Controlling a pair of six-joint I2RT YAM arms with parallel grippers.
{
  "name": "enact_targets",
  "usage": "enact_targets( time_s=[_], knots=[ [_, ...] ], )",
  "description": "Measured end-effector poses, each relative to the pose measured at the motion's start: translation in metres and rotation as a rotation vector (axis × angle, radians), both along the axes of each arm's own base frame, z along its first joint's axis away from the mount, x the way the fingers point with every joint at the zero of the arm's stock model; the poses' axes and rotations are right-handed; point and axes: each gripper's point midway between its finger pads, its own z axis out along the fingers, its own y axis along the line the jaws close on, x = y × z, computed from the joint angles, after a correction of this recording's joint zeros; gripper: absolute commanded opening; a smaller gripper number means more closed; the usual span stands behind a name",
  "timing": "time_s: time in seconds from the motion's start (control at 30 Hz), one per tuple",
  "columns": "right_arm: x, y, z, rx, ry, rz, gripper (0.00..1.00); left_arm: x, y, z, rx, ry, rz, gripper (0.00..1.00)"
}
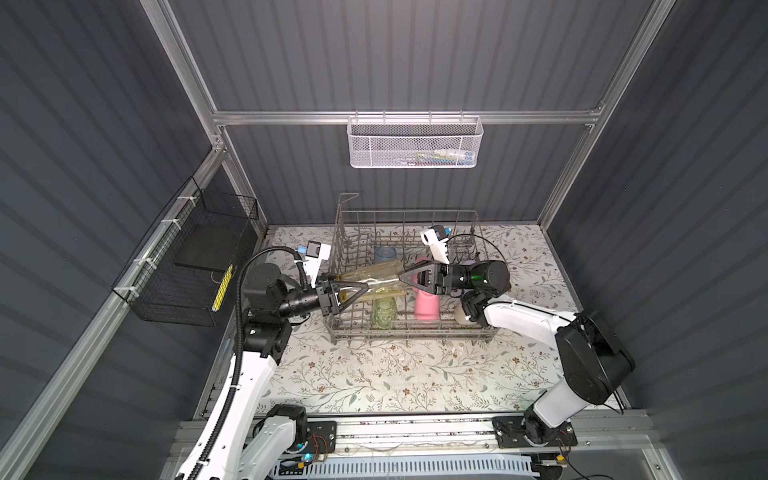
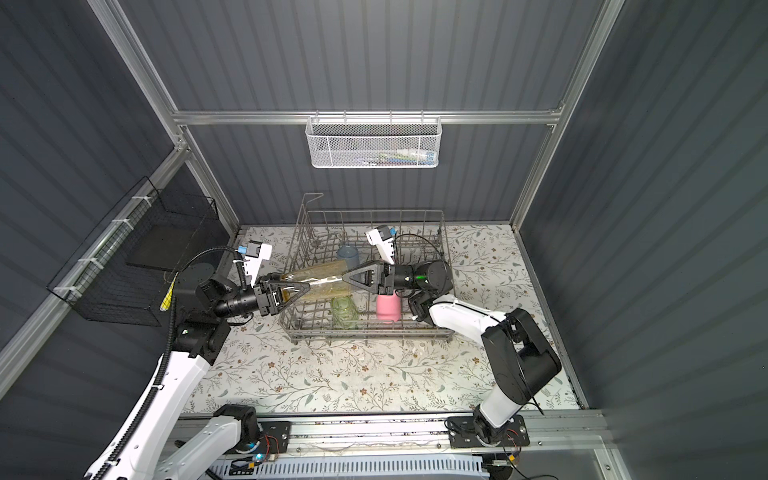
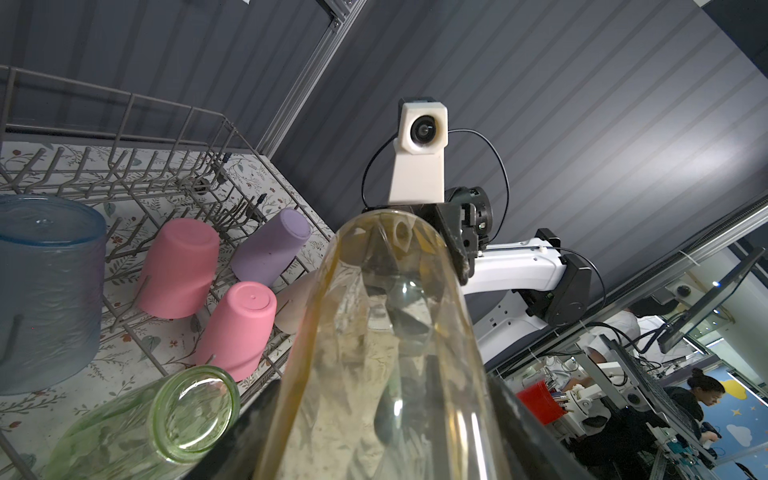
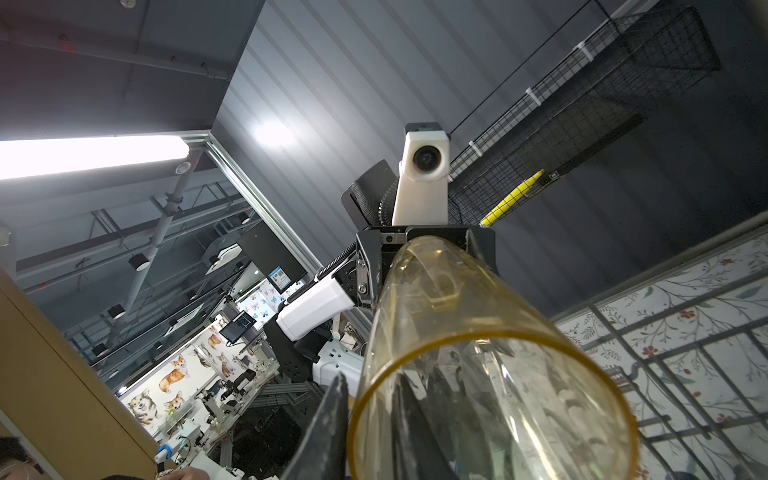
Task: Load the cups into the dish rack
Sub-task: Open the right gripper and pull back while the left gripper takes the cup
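In both top views the yellow cup [image 1: 374,276] [image 2: 324,274] lies level above the rack [image 1: 449,328] [image 2: 374,332], spanning the two grippers. The left gripper [image 1: 361,291] [image 2: 307,289] clasps its base end, jaws spread wide around it. The right gripper [image 1: 401,277] [image 2: 344,277] meets its mouth end.

In the left wrist view, the blue cup [image 3: 45,291], pink cups [image 3: 178,270] and lavender cup [image 3: 270,245] sit base-up among the tines. The green cup [image 3: 166,424] is tilted beside them, and the beige cup [image 3: 295,307] is partly hidden.

In the right wrist view, one of the right gripper's fingers [image 4: 328,415] lies just outside the yellow cup's rim. Whether those jaws pinch it cannot be told.
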Motion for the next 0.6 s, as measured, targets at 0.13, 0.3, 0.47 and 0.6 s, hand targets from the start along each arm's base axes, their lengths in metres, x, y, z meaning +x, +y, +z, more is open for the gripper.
enact_targets(
  time_s=[0.13, 0.3, 0.47, 0.6],
  knots=[
    [0.004, -0.008, -0.002, -0.005, 0.007, -0.023, 0.23, 0.001, 0.0, 0.0, -0.003, 0.006, 0.005, 0.45],
    [0.015, -0.031, -0.003, -0.008, 0.013, -0.092, 0.24, 0.002, 0.001, 0.003, -0.003, 0.007, 0.014, 0.43],
    [0.028, -0.063, -0.002, -0.006, 0.018, -0.186, 0.24, 0.005, 0.003, 0.019, 0.006, -0.015, 0.048, 0.42],
    [0.033, -0.085, -0.004, -0.008, 0.023, -0.253, 0.25, 0.013, 0.004, 0.026, 0.012, -0.024, 0.074, 0.4]
  ],
)
